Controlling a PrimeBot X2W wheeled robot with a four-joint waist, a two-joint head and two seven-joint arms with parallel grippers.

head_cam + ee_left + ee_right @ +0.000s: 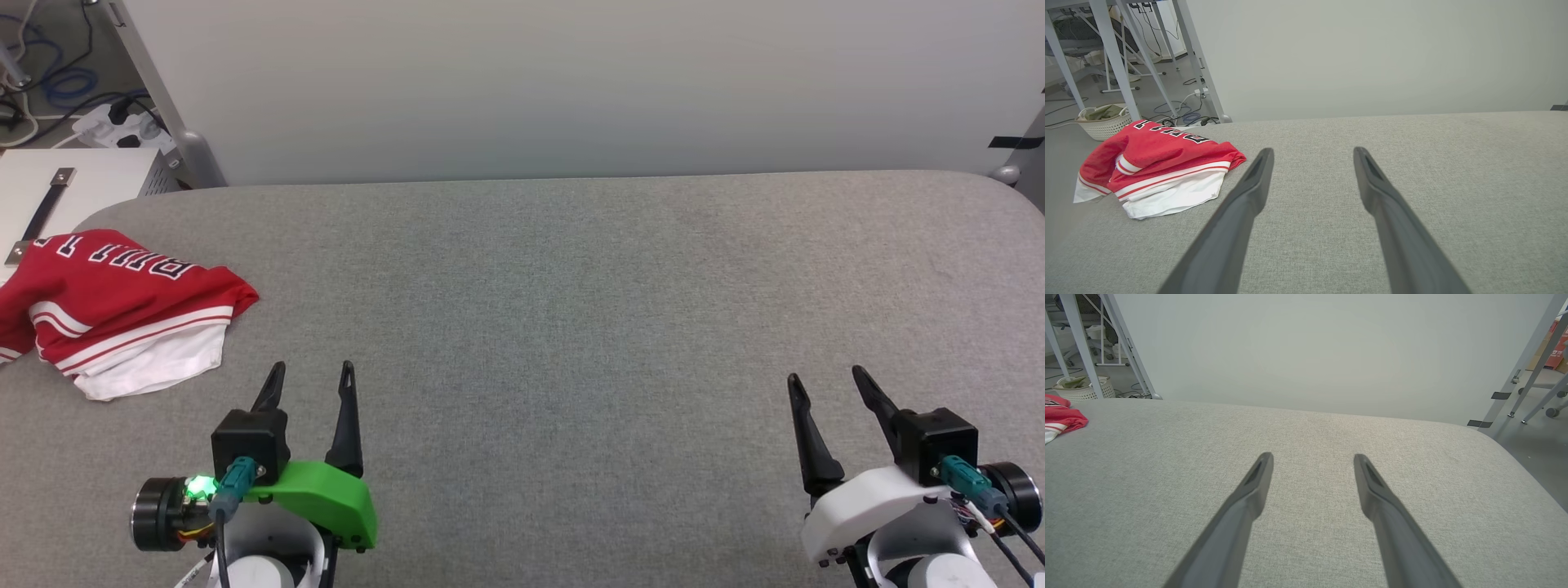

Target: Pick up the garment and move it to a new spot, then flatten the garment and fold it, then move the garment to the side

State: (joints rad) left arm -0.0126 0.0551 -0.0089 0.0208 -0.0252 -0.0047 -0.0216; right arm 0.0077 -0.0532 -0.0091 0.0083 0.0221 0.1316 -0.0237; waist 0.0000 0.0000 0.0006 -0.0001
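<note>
Garment (122, 314): bunched, tabletop (571, 327) left edge, long axis approx. across. Lies fwd-left of L pincer (314, 365), near; R pincer (824, 374) well apart. L arm nearer. Both wide open, empty.

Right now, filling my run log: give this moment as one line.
garment: rumpled heap at left of table | left gripper: open, empty, near garment, apart | right gripper: open, empty, at right
</note>
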